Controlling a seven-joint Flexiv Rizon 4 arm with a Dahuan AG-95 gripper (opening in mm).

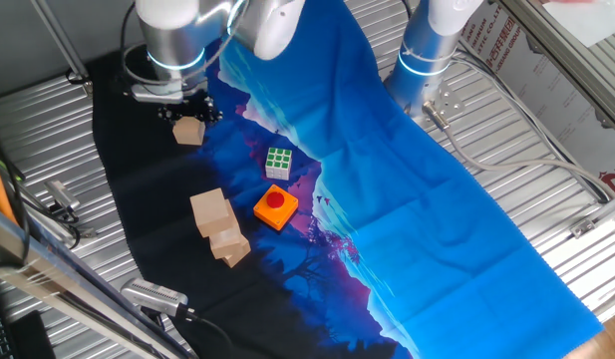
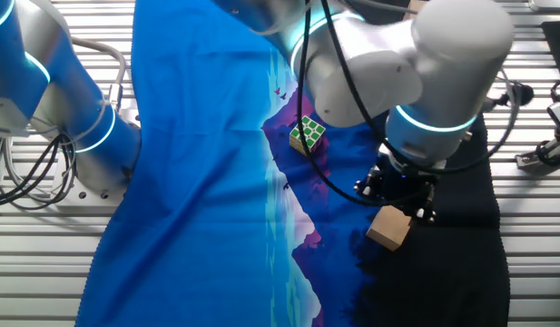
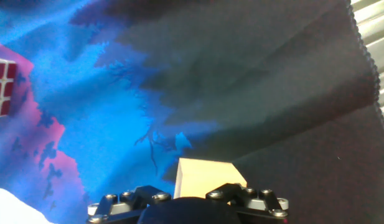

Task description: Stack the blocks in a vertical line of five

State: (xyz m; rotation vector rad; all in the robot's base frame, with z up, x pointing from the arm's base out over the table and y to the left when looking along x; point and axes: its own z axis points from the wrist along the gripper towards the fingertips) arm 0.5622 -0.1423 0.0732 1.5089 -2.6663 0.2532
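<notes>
The gripper hangs over the dark part of the cloth, its fingers open above a wooden block. Whether the block is clear of the cloth cannot be told.

Risk: the block could end up tilted in the fingers; set down askew, it could topple the stack, which already leans, its lower blocks offset.

Nearby: a puzzle cube and an orange button block lie just beside the route to the stack. Both stand apart from the stack, but a low sideways pass could strike them.
</notes>
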